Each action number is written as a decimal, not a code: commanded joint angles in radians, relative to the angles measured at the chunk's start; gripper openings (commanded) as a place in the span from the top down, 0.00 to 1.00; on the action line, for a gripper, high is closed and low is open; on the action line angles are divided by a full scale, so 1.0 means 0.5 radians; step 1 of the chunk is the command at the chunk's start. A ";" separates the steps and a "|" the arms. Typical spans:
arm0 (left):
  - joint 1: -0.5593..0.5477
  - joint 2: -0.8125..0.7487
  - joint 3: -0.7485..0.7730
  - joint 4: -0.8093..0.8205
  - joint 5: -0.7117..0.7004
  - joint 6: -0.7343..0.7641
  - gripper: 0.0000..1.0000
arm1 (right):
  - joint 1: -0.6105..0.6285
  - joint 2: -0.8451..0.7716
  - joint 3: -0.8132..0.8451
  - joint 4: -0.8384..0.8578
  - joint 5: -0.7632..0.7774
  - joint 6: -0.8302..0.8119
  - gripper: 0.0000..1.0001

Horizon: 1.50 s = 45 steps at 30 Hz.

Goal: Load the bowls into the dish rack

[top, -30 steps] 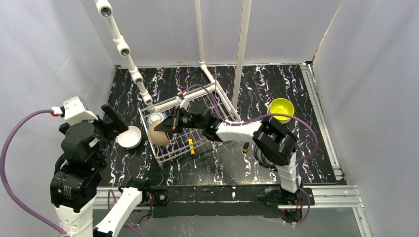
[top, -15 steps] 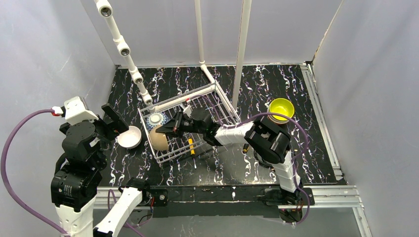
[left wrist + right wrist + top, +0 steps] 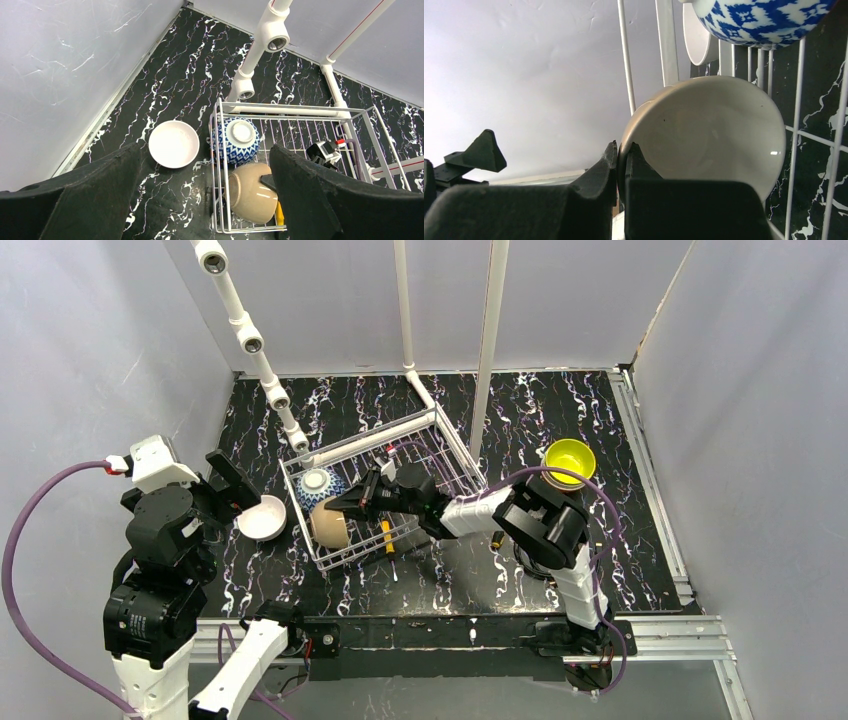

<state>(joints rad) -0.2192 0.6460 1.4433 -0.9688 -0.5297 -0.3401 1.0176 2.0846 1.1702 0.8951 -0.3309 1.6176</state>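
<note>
The white wire dish rack (image 3: 440, 435) sits mid-table. Inside it a blue-white patterned bowl (image 3: 318, 483) lies upside down at the left corner. My right gripper (image 3: 345, 507) is shut on the rim of a tan bowl (image 3: 328, 523), held on its side in the rack's near-left corner; it also shows in the left wrist view (image 3: 252, 192) and the right wrist view (image 3: 709, 130). A white bowl (image 3: 263, 517) sits on the table left of the rack, and in the left wrist view (image 3: 174, 144). A yellow-green bowl (image 3: 569, 460) sits at right. My left gripper (image 3: 232, 485) is open above the white bowl.
White pipe posts (image 3: 489, 350) stand behind the rack, and a jointed white pipe (image 3: 250, 340) slants at the back left. A yellow-handled tool (image 3: 386, 537) lies under the rack's near part. Grey walls enclose the table.
My right gripper has lowered the tan bowl toward the rack's near-left corner and tipped it further onto its side. The blue-white bowl is now uncovered. The left arm has not moved.
</note>
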 commanded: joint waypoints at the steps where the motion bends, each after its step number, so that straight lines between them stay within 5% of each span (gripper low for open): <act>1: -0.003 0.009 -0.011 0.023 -0.008 0.012 0.02 | -0.049 0.036 -0.056 0.106 0.020 0.035 0.97; 26: -0.003 0.024 0.012 0.023 -0.014 0.027 0.02 | -0.244 -0.024 -0.069 -0.267 0.017 -0.294 0.48; 31: -0.003 0.030 0.015 0.023 -0.014 0.033 0.02 | -0.292 -0.037 0.181 -0.574 -0.057 -0.701 0.31; 45: -0.003 0.029 0.003 0.022 -0.009 0.022 0.02 | -0.321 -0.181 0.747 -1.852 0.437 -1.759 0.21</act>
<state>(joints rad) -0.2192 0.6464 1.4437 -0.9684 -0.5301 -0.3328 0.8635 2.0731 1.4727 0.1780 -0.2379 0.9173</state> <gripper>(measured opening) 0.981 0.785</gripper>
